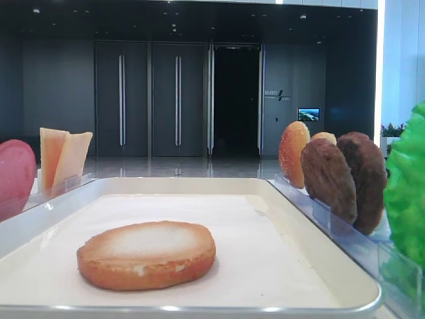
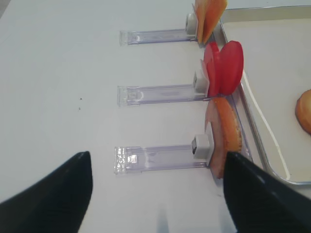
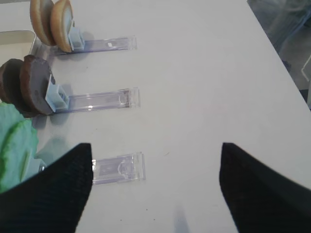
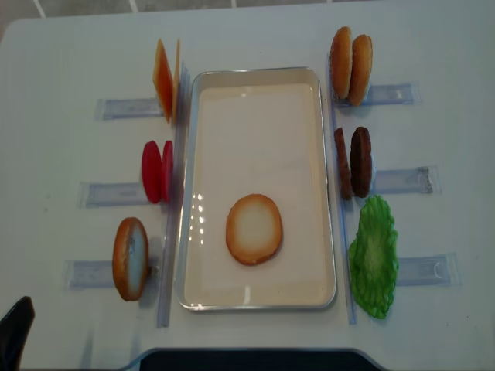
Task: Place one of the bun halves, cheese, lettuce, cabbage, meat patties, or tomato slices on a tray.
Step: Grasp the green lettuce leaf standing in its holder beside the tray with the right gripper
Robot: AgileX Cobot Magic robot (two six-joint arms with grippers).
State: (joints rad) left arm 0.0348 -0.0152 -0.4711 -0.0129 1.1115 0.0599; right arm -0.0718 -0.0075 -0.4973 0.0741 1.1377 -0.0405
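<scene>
One bun half lies flat, pale face up, on the paper-lined tray. Left of the tray stand cheese, tomato slices and a bun half. On its right are two bun halves, meat patties and lettuce. Cabbage is out of view. My left gripper hangs open over bare table beside the upright bun half. My right gripper is open and empty, near the lettuce.
Clear plastic holders stick out sideways from each upright food item, one by my right gripper and one by my left. The table's front edge runs just below the tray.
</scene>
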